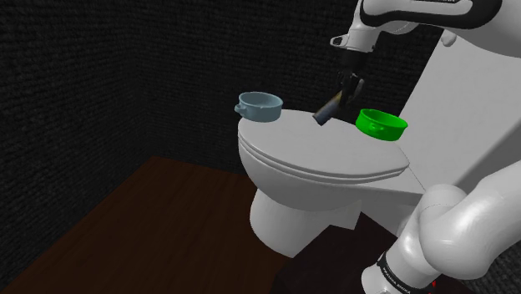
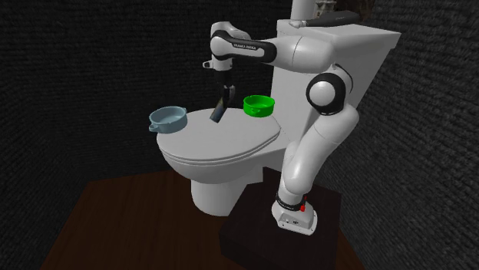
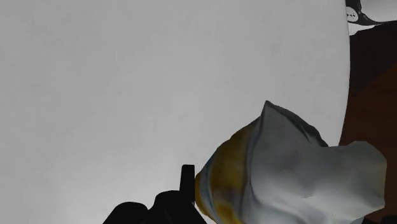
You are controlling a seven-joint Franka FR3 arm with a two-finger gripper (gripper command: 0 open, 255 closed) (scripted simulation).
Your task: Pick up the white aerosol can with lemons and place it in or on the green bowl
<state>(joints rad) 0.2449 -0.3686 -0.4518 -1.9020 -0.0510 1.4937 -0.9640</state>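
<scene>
Over the lid [image 1: 317,159], toward its rear edge, the gripper [image 1: 346,88] is clasping the can [image 1: 326,109] by its upper end, with the fingers closed against it. The can is hanging aslant. Its long axis is running from the fingers down toward the shoulder view's left, and its lower end is sitting right at the lid; whether it is touching or just clear, I cannot tell.

The green bowl [image 1: 380,132] is standing on the lid's rear edge, near the gripper on the side away from the can's lower end. The coming move is therefore probably turning on a lift and a short carry toward the shoulder view's right, away from the grey bowl [image 1: 259,107] at the lid's opposite edge.

Seen from the second exterior view, the can [image 2: 219,111] and the green bowl [image 2: 259,109] are showing clear lid between them. From the wrist, the can [image 3: 292,172] is showing white with a yellow patch, pressed beside one black finger [image 3: 186,181]; from outside it is looking dark.
</scene>
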